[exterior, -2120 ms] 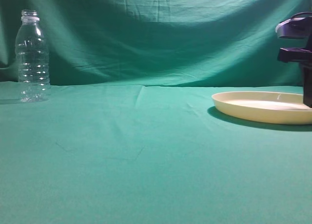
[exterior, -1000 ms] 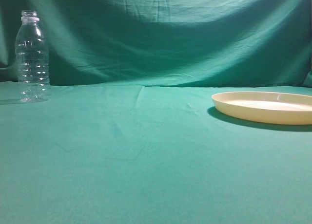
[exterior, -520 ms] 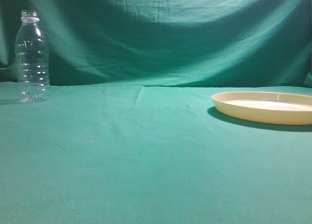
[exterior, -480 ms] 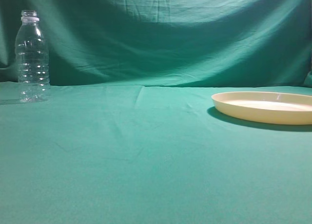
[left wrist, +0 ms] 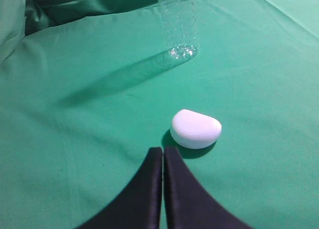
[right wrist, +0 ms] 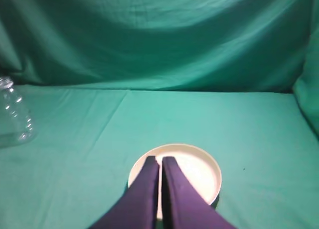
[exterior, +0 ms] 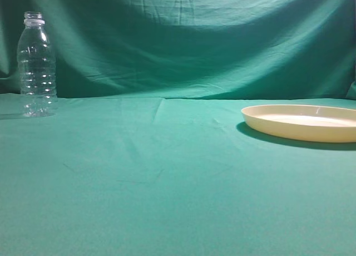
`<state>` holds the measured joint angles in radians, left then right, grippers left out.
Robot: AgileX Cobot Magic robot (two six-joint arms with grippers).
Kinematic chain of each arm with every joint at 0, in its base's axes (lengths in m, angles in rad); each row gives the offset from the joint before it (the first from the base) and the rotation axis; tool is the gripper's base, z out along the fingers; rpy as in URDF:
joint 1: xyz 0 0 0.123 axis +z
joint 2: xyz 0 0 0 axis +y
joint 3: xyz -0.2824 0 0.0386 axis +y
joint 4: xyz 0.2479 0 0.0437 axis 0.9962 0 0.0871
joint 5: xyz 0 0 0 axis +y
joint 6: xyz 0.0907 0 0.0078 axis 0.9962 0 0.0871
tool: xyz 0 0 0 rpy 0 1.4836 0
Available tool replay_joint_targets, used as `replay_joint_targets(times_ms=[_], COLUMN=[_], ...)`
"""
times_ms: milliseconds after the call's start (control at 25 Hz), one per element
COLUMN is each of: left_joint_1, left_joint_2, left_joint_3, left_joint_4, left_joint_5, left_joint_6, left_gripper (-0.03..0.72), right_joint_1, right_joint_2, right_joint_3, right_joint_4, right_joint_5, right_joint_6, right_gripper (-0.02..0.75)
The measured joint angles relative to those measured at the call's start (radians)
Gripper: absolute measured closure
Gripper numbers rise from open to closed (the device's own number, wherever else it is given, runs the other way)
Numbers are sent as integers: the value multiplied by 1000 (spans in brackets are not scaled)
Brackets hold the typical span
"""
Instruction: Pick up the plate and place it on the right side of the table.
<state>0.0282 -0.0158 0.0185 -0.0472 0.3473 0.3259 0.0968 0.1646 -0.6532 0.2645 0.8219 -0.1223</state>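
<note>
On the table's (exterior: pixel 167 183) right side the plate (exterior: pixel 303 122) already lies free, both the right pincer (right wrist: pixel 159 162) and left pincer (left wrist: pixel 163 152) pressed together, so I'd judge only retreat remains.

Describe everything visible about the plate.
The plate is round, wide and shallow, cream-yellow with a low raised rim, and looks like smooth plastic. It is empty and lies flat on the teal-green table at the right edge of the exterior view. Nothing visibly grips it; in the right wrist view the shut right gripper appears over it.
</note>
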Motion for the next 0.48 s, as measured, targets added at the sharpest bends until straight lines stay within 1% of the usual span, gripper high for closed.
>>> replay_joint_targets(times_ms=[120, 240, 360, 480], left_joint_1=[0, 0, 0, 0], left_joint_2=[0, 0, 0, 0], left_joint_3=[0, 0, 0, 0], left_joint_4=[0, 0, 0, 0], left_joint_5=[0, 0, 0, 0], left_joint_6=[0, 0, 0, 0], left_gripper=[688, 688, 688, 688], right_joint_1=[0, 0, 0, 0], right_joint_2=[-7, -34, -100, -166], right_joint_3=[85, 217, 361, 489], right_joint_4=[-62, -112, -167, -191], right_joint_5=[-129, -244, -320, -364], right_joint_6=[44, 49, 49, 50], right_gripper=[738, 738, 738, 738])
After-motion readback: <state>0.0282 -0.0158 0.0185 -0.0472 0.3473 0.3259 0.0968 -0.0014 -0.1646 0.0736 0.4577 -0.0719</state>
